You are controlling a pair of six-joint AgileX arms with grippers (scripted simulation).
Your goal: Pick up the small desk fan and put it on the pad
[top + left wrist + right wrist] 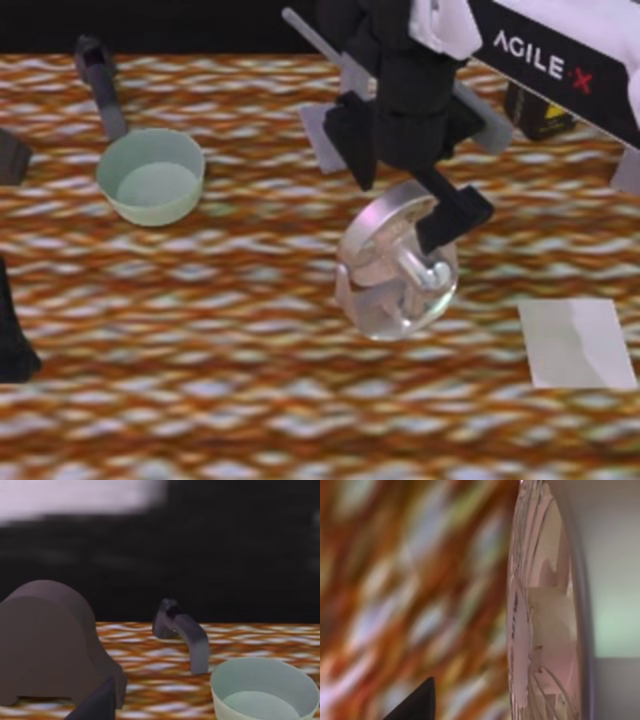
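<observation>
The small desk fan (392, 275) is not yet held, its upper rim between the open fingers of the right tool (412, 192); it stands just below the tool, on the table (200, 330). The pad (577, 342), a thin, flat, pale square, lies off to the tool's right and nearer the table's front edge. The fan should be carried over level and lowered squarely, since its shiny, translucent round cage could slip. The left tool (10, 345) is parked at the left edge; its opening cannot be told

Prob. sim lab: textured tabletop (200, 330), black backdrop.
</observation>
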